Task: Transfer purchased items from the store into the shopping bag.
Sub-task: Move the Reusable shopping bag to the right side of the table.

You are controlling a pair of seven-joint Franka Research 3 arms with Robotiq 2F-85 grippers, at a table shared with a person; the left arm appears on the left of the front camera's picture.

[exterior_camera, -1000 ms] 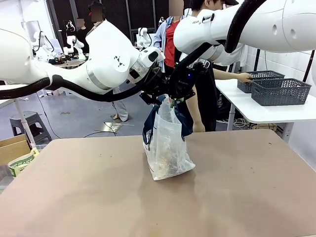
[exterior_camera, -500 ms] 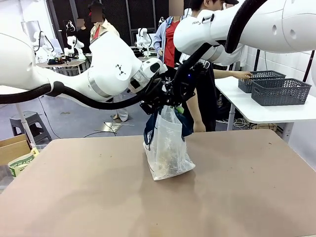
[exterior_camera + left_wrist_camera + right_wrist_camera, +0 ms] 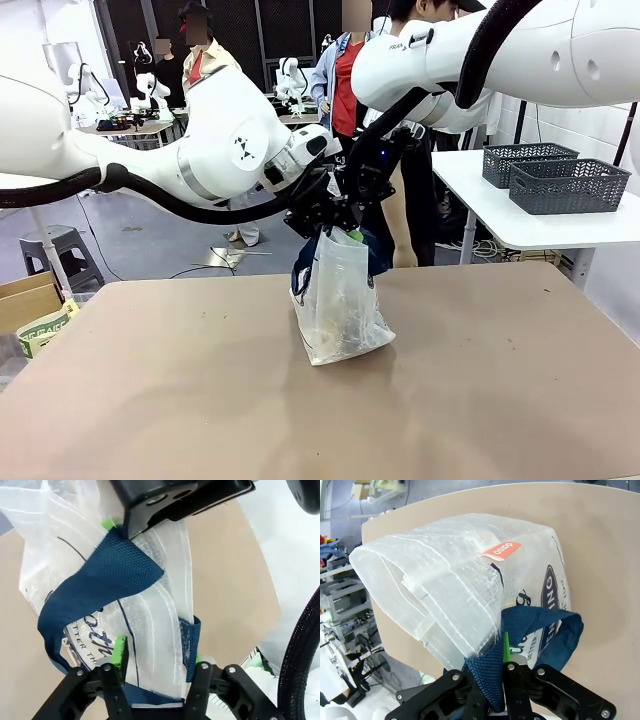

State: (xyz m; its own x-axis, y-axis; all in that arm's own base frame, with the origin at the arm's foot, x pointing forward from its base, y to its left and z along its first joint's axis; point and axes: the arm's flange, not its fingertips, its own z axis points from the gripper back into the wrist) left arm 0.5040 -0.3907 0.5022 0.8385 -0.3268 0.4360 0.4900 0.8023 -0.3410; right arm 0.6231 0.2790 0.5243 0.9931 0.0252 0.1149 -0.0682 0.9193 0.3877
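Shopping bag (image 3: 338,300) stands upright near the middle of the table (image 3: 150,400), somewhat closer to its far edge, its mouth gathered up between the two grippers. Through its see-through wall a pale yellowish heap of purchased items (image 3: 335,338) shows at the bottom, so part of the transfer looks done. How much is left cannot be told: the two grey baskets (image 3: 570,185) sit close together on a white side table (image 3: 520,225) off the far right corner, and their insides are hidden.

The work in hand appears to be handling the bag itself — holding it up or open — rather than carrying goods.

The right gripper (image 3: 503,666) has its fingers pressed together on one navy handle (image 3: 540,622), with the strap pinched flat between the green pads (image 3: 506,647).

The left gripper (image 3: 156,655) has its fingers (image 3: 120,654) at a middling spread, straddling the top edge of the bag. The thin plastic hangs loose in the gap, and the base of the second handle (image 3: 189,645) lies against one finger. It does not look clamped, though that is a judgement from the wrist view alone.
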